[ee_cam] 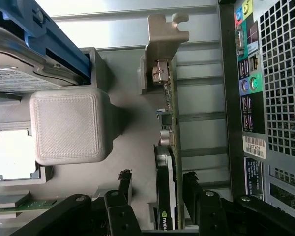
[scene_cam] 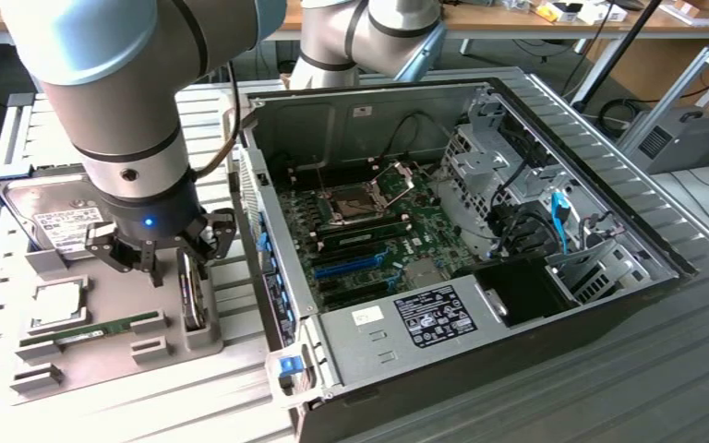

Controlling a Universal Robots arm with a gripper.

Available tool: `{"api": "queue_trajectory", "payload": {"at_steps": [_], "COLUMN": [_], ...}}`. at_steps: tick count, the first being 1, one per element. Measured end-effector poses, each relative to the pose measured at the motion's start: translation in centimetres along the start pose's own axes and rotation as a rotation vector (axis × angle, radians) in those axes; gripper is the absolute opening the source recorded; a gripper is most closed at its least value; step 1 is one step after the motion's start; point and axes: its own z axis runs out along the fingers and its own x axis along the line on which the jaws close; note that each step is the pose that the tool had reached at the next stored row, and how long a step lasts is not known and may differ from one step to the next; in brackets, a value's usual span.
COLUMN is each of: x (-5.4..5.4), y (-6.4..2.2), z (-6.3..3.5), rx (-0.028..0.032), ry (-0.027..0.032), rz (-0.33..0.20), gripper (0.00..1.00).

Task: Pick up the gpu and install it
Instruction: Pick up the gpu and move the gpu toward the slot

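Claw point(scene_cam: 173, 268) is spread wide open right over the gpu point(scene_cam: 192, 297), fingers point(ee_cam: 124, 184) straddling it but not clamped on. The card's standing on edge in the grey holder point(scene_cam: 114, 300), lower left of the frame, beside the open PC case point(scene_cam: 379, 355).

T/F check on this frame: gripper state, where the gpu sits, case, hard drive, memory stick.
1. The gripper is open, with a finger on either side of the gpu. True.
2. The PC case lies open with the motherboard exposed. True.
3. The gpu is seated in the motherboard. False: it stands on edge in the gray tray, outside the case.
4. The hard drive sits inside the case. False: it rests in the tray, at the exterior view's left.
5. The memory stick stands on edge in the tray. True.
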Motion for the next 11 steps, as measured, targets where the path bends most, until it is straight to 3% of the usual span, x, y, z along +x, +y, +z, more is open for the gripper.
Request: {"api": "queue_trajectory", "payload": {"at_steps": [11], "x": [-0.54], "y": [0.04], "z": [0.02], "rx": [-0.0001], "ry": [0.0], "rz": [0.0], "gripper": [0.54]}}
